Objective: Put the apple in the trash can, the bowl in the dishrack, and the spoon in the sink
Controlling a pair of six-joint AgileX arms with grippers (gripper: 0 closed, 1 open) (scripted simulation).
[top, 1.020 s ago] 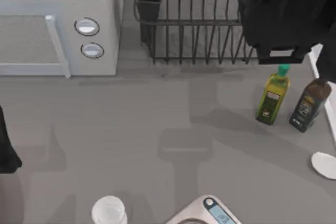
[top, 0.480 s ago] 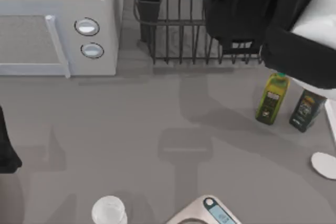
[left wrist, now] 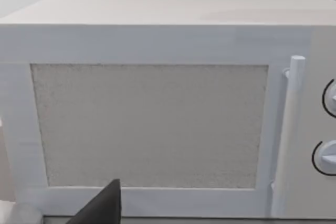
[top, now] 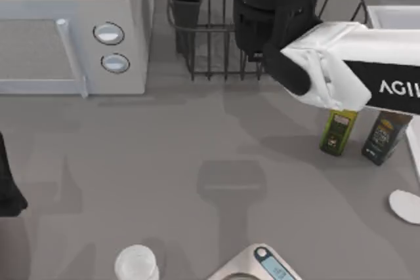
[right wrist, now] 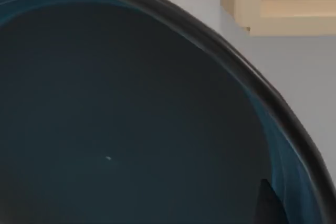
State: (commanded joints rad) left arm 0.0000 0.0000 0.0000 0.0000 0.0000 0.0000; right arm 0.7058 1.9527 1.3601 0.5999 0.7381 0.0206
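The blue bowl (right wrist: 131, 119) sits right against the right wrist camera, showing its dark grey-blue inside and thin dark rim, with wall behind it. My right gripper (top: 266, 14) is shut on the bowl and hangs over the middle of the black wire dishrack (top: 210, 50) at the back. The sink's white rim (top: 394, 14) runs along the right edge. The spoon's pale oval end (top: 403, 204) lies at the table's right edge. My left arm (top: 10, 181) stays parked at the left edge, facing the microwave. The apple and the trash can are out of view.
A white microwave (top: 72, 31) with two round knobs fills the back left. Two bottles (top: 338, 132) (top: 384, 137) stand under my right forearm. A white cup (top: 136, 263) and a kitchen scale (top: 259, 267) sit at the front edge.
My right arm has swung left with the bowl, from above the rack's right end to over its middle. Its white forearm now covers the bottle tops. The left arm has not moved.
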